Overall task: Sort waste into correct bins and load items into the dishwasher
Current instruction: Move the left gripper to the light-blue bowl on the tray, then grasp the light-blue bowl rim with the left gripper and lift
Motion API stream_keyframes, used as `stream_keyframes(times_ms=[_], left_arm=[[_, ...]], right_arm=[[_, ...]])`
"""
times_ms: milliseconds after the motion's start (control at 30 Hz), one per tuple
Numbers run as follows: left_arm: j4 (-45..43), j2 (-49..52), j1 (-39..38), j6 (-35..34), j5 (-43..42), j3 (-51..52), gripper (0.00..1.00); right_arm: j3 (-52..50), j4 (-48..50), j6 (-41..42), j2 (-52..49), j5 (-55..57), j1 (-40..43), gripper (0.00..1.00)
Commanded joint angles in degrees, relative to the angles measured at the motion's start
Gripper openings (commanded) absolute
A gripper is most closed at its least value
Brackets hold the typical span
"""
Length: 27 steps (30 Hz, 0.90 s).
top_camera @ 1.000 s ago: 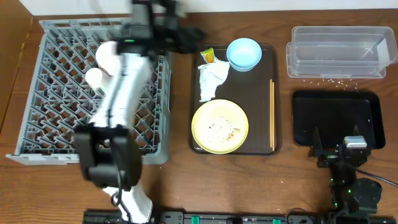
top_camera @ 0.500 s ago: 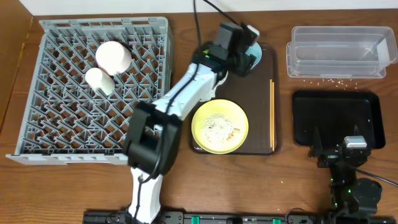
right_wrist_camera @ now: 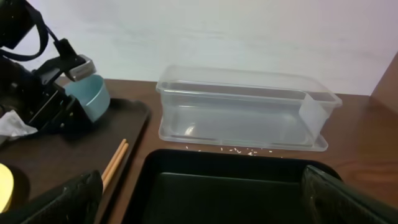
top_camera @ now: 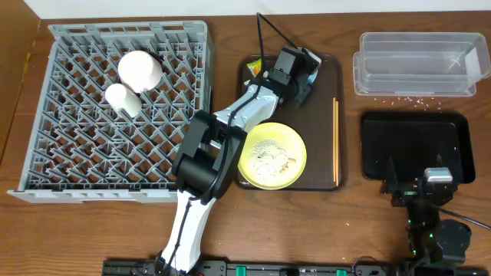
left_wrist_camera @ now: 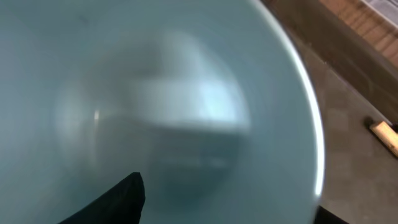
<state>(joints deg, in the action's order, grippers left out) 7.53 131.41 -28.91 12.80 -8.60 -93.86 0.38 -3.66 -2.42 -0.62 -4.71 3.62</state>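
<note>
While the left gripper (top_camera: 296, 75) hangs so close over the blue bowl (left_wrist_camera: 186, 74) that everything blurs, I cannot tell how its jaws stand (probably one finger inside). Pinch the wall squarely, there at the tray's (top_camera: 324, 146) far end, before lifting toward the rack (top_camera: 77, 146).

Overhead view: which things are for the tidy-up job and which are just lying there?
Job: light blue bowl, yellow plate, chopsticks, wrapper, white bowl, cup, grey rack, clear tub, black tray.
Lying about: brown serving tray, table.
</note>
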Motion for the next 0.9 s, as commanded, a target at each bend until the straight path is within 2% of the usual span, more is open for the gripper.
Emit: stream_keyframes(times_ms=[0,67,133,267,333,367,400,467,633,867], left_arm=[[2.1,0.7,0.0,0.2,0.1,-0.1,0.57],[3.4,0.7,-0.1,0.0,0.1,-0.1,0.49],[4.9,0.7,-0.3,-0.9,0.1,-0.1,0.37],[5.2,0.7,-0.5,-4.1,0.0,-0.1,0.27],[4.7,0.6,-0.6,-5.0,0.0,-0.1,0.2],[4.3,0.2,-0.7,-6.3,0.0,-0.1,0.12],[4.1,-0.1,-0.7,-6.5,-0.7,-0.1,0.09],[3.7,-1.7,-0.7,-6.5,-5.8,-0.1,0.08],[2.9,-5.3,-0.7,-8.1,-12.2,-0.2,0.08],[1.6,-13.1,-0.3,-16.5,-16.1,-0.2,0.08]], right_arm=[[-0.1,-0.2,-0.9,0.3,-0.2,0.5,0.99],[-0.1,-0.2,-0.9,0.3,-0.2,0.5,0.99],[-0.1,-0.2,-0.9,0.3,-0.2,0.5,0.99],[-0.1,-0.2,-0.9,0.3,-0.2,0.5,0.99],[-0.1,-0.2,-0.9,0.3,-0.2,0.5,0.99],[-0.1,-0.2,-0.9,0.3,-0.2,0.5,0.99],[-0.1,-0.2,-0.9,0.3,-0.2,0.5,0.99],[-0.1,-0.2,-0.9,0.3,-0.2,0.5,0.99],[-0.1,-0.2,-0.9,0.3,-0.2,0.5,0.99],[-0.1,-0.2,-0.9,0.3,-0.2,0.5,0.99]])
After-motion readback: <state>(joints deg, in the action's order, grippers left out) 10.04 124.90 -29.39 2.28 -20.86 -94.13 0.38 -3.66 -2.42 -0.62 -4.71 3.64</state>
